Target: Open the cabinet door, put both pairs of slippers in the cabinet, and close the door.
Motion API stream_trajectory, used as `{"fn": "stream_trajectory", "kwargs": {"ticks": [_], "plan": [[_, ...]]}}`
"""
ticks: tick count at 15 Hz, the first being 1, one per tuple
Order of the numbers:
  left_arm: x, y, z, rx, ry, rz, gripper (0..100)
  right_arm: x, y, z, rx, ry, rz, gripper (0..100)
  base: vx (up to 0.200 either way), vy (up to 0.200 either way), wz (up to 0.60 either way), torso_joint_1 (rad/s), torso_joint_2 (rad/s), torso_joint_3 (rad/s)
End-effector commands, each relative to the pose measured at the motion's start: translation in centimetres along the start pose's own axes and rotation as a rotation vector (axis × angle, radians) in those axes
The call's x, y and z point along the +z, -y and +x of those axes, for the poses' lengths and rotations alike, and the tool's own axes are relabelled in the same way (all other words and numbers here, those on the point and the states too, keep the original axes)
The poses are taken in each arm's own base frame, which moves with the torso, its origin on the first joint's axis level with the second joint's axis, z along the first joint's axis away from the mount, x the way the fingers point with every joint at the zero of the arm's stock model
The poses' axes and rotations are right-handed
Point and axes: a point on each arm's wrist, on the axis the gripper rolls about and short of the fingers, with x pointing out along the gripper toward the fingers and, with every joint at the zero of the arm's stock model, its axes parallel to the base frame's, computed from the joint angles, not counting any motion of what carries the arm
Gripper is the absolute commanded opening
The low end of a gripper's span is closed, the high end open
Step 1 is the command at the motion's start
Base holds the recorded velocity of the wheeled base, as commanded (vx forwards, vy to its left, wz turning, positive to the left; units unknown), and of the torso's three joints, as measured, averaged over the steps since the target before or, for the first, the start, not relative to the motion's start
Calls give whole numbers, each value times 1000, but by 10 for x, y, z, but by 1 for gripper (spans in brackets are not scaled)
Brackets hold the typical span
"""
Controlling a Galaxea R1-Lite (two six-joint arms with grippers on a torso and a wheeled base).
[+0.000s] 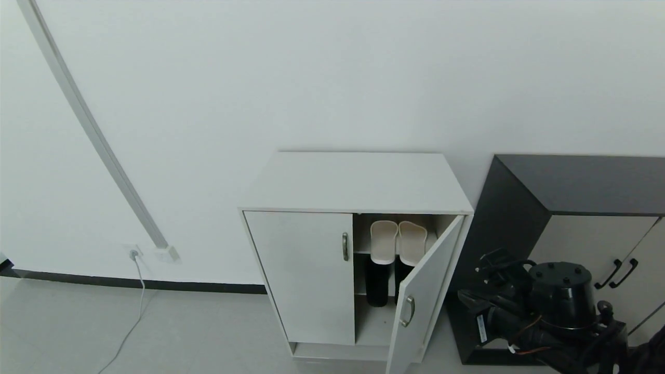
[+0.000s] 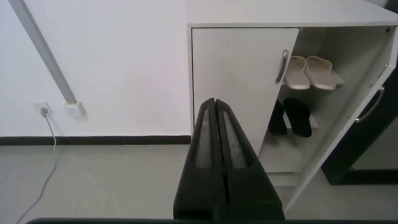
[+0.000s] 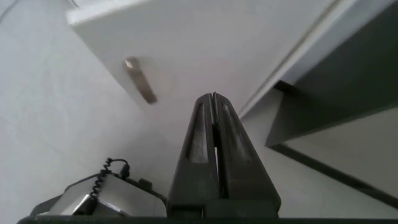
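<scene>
two pairs of slippers lie inside the white cabinet (image 1: pixel 358 182). the cream pair (image 1: pixel 397 241) sits side by side on the top shelf, and the black pair (image 1: pixel 377 283) is on the shelf just below it. the cabinet's left door (image 1: pixel 304 275) is closed, while its right door (image 1: pixel 428 291) stands partly open and swings out over the floor (image 1: pixel 156 327), its metal handle (image 1: pixel 409 310) facing outward.

the left jaws are closed flat with nothing between them, their fingers (image 2: pixel 205 143) pressed together along their length. straight ahead of their tips is the closed left door, well apart from them. both slipper pairs lie farther on, toward the open side and beyond that door's handle (image 2: pixel 283 65).

the right jaws are also closed on nothing, with only a hairline slit between the fingers (image 3: pixel 198 143). their tips point at the outer face of the open door, close to it. whether they touch it cannot be told. the door's handle lies off to one side of the tips, near but not between them. the right arm (image 1: pixel 545 311) sits low beside the open door, in front of a dark cabinet (image 1: pixel 571 182) that stands just beside the white one.

far off on the left jaws' side, a wall socket (image 1: pixel 134 253) has a grey cable (image 1: pixel 137 306) trailing down to the floor.
</scene>
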Motion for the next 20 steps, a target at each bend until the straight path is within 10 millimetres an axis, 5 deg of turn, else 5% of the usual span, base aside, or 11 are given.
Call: {"fn": "stream_trajectory", "kwargs": {"ticks": [1, 20], "plan": [[0, 0, 0, 0, -2, 0, 0, 1, -6, 11, 15, 1, 2, 0, 0, 0, 0, 0, 0, 0], [0, 0, 0, 1, 0, -2, 0, 21, -16, 140, -11, 104, 63, 0, 0, 0, 0, 0, 0, 0]]}}
